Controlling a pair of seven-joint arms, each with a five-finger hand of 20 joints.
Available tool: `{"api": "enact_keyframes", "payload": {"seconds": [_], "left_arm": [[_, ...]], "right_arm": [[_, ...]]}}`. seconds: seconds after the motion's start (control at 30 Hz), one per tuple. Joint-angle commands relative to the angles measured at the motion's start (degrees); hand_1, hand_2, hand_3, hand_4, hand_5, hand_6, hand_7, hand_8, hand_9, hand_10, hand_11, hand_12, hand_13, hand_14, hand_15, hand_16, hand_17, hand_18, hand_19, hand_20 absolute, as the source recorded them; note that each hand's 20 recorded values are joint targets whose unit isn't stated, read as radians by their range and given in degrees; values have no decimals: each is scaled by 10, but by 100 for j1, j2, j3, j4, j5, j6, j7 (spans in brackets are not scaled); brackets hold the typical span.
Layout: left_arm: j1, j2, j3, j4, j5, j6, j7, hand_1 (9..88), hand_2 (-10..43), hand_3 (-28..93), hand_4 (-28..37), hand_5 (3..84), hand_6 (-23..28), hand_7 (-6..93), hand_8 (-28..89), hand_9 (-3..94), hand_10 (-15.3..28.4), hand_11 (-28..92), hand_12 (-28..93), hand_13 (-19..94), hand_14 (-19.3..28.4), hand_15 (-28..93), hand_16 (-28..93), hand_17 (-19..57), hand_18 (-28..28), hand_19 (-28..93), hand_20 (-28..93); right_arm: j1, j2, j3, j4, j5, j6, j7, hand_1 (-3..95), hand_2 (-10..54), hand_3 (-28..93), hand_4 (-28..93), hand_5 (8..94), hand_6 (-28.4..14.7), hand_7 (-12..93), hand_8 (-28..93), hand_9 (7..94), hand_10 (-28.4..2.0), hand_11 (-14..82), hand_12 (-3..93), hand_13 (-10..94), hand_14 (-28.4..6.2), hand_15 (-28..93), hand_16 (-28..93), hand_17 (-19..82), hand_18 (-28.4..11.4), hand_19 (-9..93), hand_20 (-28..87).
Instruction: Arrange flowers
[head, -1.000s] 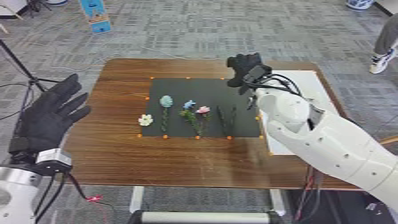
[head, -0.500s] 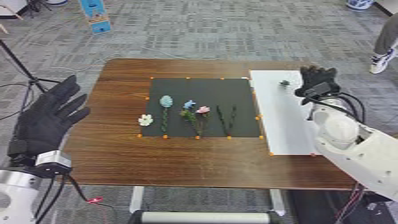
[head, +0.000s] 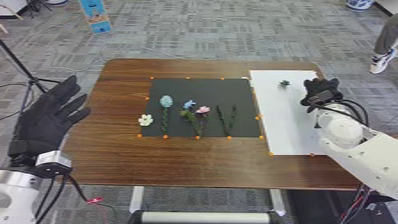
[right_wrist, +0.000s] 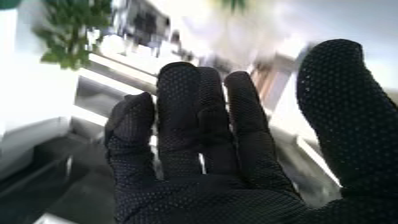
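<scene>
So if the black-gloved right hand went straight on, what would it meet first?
Probably nothing nearby: ahead of the right hand, the way looks free over the far edge of the brown wooden table toward the grey carpet, though the hand's height is unclear.

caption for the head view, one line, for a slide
Flowers on a black mat, right hand over the white sheet's right edge.

I can't read any text, label, brand, number or sign from where I sit. The blue board (head: 95, 17) on the floor, beyond the far left corner of the tabletop (head: 178, 165), has markings too small for me to make out.
</scene>
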Motion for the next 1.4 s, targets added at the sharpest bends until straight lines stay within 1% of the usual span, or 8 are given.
{"api": "enact_keyframes", "payload": {"seconds": [0.03,0.13,0.27,0.37,0.5,0.83,1.0,1.4], "left_arm": [[36,-20,-10,-45,23,30,-10,225,-89,662,-283,237,15,161,-91,185,87,109,182,143,130,107,45,-114,188,366,85],[64,-10,-15,-52,-2,44,19,225,-90,662,-283,237,15,161,-91,185,86,110,183,143,130,107,45,-114,189,366,85],[85,-27,-26,-69,-5,35,18,226,-90,662,-283,237,15,162,-91,185,86,110,183,143,130,107,46,-114,189,367,85],[73,-10,-29,-63,-9,44,14,225,-90,662,-283,237,15,162,-92,186,86,110,182,143,130,107,46,-113,189,367,85],[65,-1,-40,-63,-6,46,19,226,-90,662,-283,236,14,163,-92,186,85,111,182,143,130,107,46,-113,188,366,85],[60,-12,-30,-56,-17,28,-20,227,-90,664,-283,237,14,163,-94,186,84,112,181,144,129,105,47,-113,189,366,86],[16,30,-1,-31,-17,16,-25,229,-89,661,-283,238,12,163,-95,188,85,112,178,147,128,104,47,-111,190,366,85],[10,64,-20,-25,-29,-10,-40,229,-89,662,-283,238,11,170,-101,191,84,111,177,152,126,100,51,-111,189,364,88]], "right_arm": [[140,-52,-155,161,-177,75,212,346,-95,834,-283,412,-23,278,-133,432,-105,224,205,440,-111,785,263,256,-200,813,593],[242,-79,-356,229,-264,196,317,370,-95,829,-283,453,-19,287,-135,479,-117,247,209,473,-107,788,269,278,-193,825,589],[345,-162,-602,411,-350,795,518,412,-95,852,-282,498,-1,401,-162,542,-108,386,275,524,-94,784,319,311,-181,842,567],[385,-181,-645,430,-309,947,362,518,-95,800,-283,555,5,523,38,640,-81,351,488,588,-72,736,424,347,-179,855,547],[353,-176,-547,252,-175,1145,228,544,-95,823,-280,662,7,543,75,729,-84,356,563,652,-65,716,457,391,-186,872,540],[750,-417,-788,-861,129,2224,-855,541,-95,828,-258,690,7,521,81,762,-89,316,591,670,-64,705,475,406,-191,880,541],[898,-827,-939,-870,592,2472,-1672,540,-95,827,-267,689,9,520,85,763,-82,310,592,671,-63,705,479,405,-189,882,545],[796,-1378,-1037,-724,677,1612,-1665,539,-95,824,-282,684,18,529,72,767,-73,300,572,669,-59,721,474,403,-184,886,557]]}}
